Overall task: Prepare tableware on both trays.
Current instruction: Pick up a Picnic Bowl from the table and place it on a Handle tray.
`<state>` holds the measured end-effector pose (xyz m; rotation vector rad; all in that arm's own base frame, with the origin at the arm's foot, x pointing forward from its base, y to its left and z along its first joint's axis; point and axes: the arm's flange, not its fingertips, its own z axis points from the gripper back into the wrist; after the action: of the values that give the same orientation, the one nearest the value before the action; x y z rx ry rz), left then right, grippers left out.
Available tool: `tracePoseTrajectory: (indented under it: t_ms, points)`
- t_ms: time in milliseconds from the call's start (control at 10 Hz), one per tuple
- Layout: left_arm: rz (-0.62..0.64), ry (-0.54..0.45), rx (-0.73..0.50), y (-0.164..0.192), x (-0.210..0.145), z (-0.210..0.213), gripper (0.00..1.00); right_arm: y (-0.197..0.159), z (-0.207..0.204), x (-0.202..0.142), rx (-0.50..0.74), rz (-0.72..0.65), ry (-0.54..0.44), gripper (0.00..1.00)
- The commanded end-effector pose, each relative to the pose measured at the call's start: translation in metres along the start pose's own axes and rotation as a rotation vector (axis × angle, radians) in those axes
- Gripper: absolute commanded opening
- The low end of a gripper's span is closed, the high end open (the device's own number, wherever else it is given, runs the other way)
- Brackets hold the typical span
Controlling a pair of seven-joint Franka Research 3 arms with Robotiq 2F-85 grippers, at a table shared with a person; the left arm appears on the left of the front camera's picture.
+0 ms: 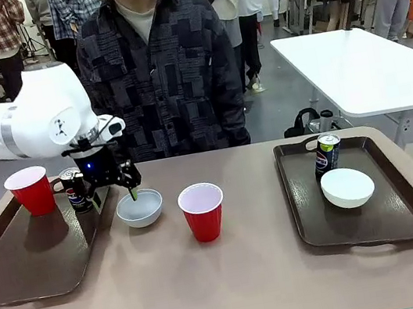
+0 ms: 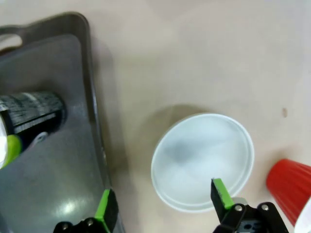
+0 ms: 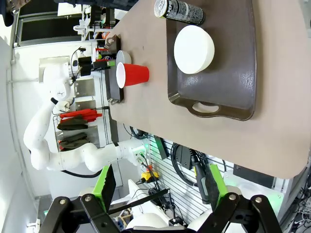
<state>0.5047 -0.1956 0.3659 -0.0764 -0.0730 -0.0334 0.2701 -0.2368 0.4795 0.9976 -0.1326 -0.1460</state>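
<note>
My left gripper (image 1: 112, 191) stands open, straddling the left rim of a small white bowl (image 1: 139, 208) that sits on the table just right of the left tray (image 1: 26, 264). In the left wrist view one fingertip (image 2: 221, 192) is inside the bowl (image 2: 201, 158) and the other is over the tray's rim (image 2: 95, 131). That tray carries a red cup (image 1: 32, 190) and a Pepsi can (image 1: 75, 189). A second red cup (image 1: 202, 211) stands mid-table. The right tray (image 1: 392, 219) holds a Pepsi can (image 1: 327, 154) and a white bowl (image 1: 347, 186). My right gripper (image 3: 160, 187) hangs open, off the table's end.
A person in a dark patterned shirt (image 1: 165, 74) stands at the far edge, hands out of sight. Bare tabletop (image 1: 235, 276) lies between the two trays and along the front. A white table (image 1: 366, 68) stands behind at the right.
</note>
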Motion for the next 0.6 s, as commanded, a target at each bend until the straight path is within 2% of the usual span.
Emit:
tracePoseTrajectory:
  t_ms: [0,100,200,300,400,500]
  points:
    - [-0.006,0.019,0.010,0.0008,0.0104,-0.0178,1.00,-0.0006,-0.0017,-0.0033,0.008,0.003,-0.001,0.96]
    - [-0.009,0.004,0.001,-0.0012,0.0129,-0.0207,1.00,-0.0006,-0.0017,-0.0033,0.008,0.003,-0.001,0.96]
    - [-0.033,-0.020,-0.021,-0.0032,0.0154,-0.0199,0.63,-0.0006,-0.0017,-0.0033,0.008,0.003,-0.001,0.96]
    - [-0.036,-0.011,-0.015,-0.0034,0.0164,-0.0200,0.41,-0.0006,-0.0017,-0.0033,0.008,0.003,-0.001,0.96]
    - [-0.038,0.000,-0.010,-0.0032,0.0180,-0.0232,0.04,-0.0006,-0.0017,-0.0033,0.008,0.003,-0.001,0.96]
    - [-0.035,0.007,-0.009,-0.0036,0.0184,-0.0262,0.00,-0.0006,-0.0017,-0.0033,0.008,0.003,-0.001,0.96]
